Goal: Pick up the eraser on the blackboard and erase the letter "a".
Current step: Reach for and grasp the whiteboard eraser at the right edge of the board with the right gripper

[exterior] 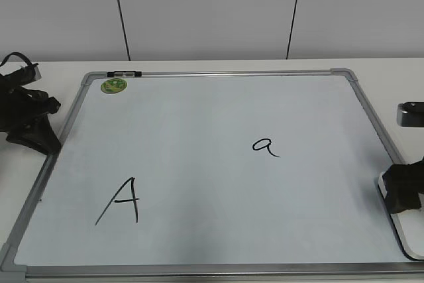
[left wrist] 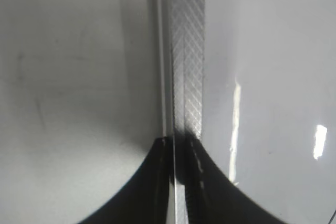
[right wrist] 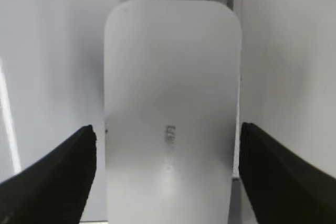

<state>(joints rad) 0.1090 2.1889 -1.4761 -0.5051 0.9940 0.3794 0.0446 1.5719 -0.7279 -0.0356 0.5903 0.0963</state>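
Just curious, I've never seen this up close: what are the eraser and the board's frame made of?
The eraser looks like smooth matte white plastic, with rounded corners and faint grey lettering. The whiteboard frame seems to be metal, probably aluminium: silvery grey with a fine crosshatch texture.

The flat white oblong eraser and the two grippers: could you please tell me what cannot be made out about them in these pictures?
- Flat white oblong eraser: its grey lettering is too blurred to read in the right wrist view; in the exterior view the black right gripper covers most of it.
- Right gripper: fingers straddle the eraser; contact cannot be confirmed.
- Black left gripper: shut, but whether it grips the frame's edge is unclear in either view.
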